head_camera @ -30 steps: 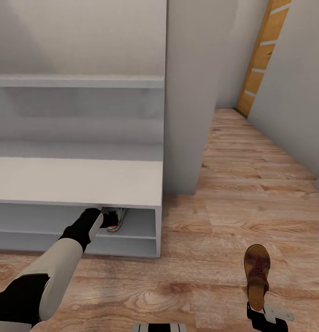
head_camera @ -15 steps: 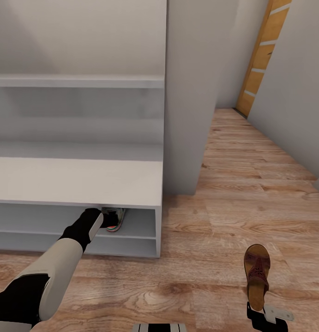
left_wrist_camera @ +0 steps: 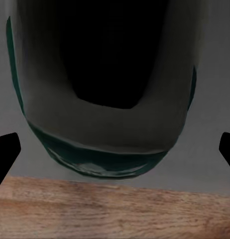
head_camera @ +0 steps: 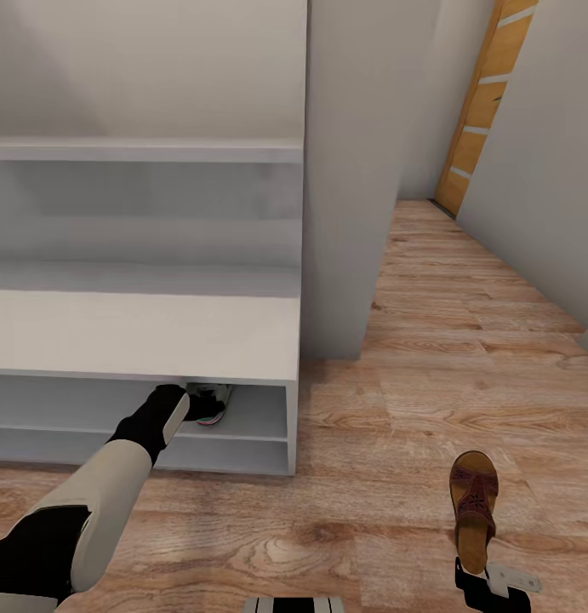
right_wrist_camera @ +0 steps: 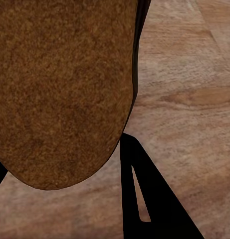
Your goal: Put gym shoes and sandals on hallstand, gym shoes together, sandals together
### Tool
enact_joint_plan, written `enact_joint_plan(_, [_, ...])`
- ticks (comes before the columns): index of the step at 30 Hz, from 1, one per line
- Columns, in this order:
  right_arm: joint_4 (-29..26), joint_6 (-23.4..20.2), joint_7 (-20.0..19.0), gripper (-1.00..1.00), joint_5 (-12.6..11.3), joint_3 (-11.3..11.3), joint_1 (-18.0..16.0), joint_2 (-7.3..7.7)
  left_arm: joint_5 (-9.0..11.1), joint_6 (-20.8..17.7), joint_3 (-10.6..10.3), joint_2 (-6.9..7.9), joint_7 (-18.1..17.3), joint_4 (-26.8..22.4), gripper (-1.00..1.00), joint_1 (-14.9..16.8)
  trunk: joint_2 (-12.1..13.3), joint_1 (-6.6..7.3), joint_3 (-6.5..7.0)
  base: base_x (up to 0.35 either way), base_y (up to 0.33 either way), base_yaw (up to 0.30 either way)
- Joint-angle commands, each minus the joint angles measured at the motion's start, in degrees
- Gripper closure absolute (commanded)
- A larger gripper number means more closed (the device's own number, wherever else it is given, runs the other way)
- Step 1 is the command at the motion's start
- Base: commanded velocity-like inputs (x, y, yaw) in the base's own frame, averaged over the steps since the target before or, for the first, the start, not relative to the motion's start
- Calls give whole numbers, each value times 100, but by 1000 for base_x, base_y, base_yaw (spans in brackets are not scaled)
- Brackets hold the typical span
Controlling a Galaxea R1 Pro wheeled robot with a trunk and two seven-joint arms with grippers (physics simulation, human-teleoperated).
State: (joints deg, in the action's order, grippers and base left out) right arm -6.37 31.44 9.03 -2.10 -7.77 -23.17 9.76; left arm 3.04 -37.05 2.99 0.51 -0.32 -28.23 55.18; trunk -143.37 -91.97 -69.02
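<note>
A cream gym shoe (head_camera: pixel 212 402) with green trim sits in the upper open tier of the shoe rack (head_camera: pixel 140 332), near the rack's right end, directly ahead of the left claw (head_camera: pixel 191 400). In the left wrist view the gym shoe (left_wrist_camera: pixel 102 89) lies straight in front of the claw, its dark opening and green-edged heel facing the camera on the grey shelf, with the wood-grain corridor floor (left_wrist_camera: pixel 115 209) showing nearer than the shelf edge. The left claw's fingertips (left_wrist_camera: pixel 6 149) appear at both sides of that view, spread wide and clear of the shoe, so the claw stands apart. The left arm reaches in under the rack's long worktop (head_camera: pixel 140 328), its black wrist at the tier's mouth.

A brown sandal (head_camera: pixel 474 507) hangs above the corridor floor (head_camera: pixel 396 477) well to the right of the rack, held in the right claw (head_camera: pixel 489 587) at the bottom edge of the head view. In the right wrist view the sandal (right_wrist_camera: pixel 65 89) looms close, its brown footbed crossing in front of one dark finger (right_wrist_camera: pixel 149 199); the right claw is clamped on the sandal.

Beyond the rack rise a grey wall panel (head_camera: pixel 349 170) and, far down the corridor, an orange wooden door (head_camera: pixel 481 111).
</note>
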Motion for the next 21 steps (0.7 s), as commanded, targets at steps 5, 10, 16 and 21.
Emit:
enact_joint_plan(5, [4,20,-6,100,-28,-4,-3,0,27,-31,19,1,-3,-7,-100,1,-2,1,-4,-148,36,0])
enact_joint_plan(10, [4,20,-6,100,-28,-4,-3,0,28,-31,17,2,-4,-7,-100,1,-2,1,-4,-283,74,0])
enact_joint_plan(16, [5,20,-6,100,-28,2,-3,-2,23,-31,17,2,-4,-1,-100,-8,-2,1,-4,-316,84,0])
enact_joint_plan(21, [5,20,-6,100,-28,3,-3,-1,22,-25,21,7,-3,1,-100,-14,-2,1,-4,-323,86,0])
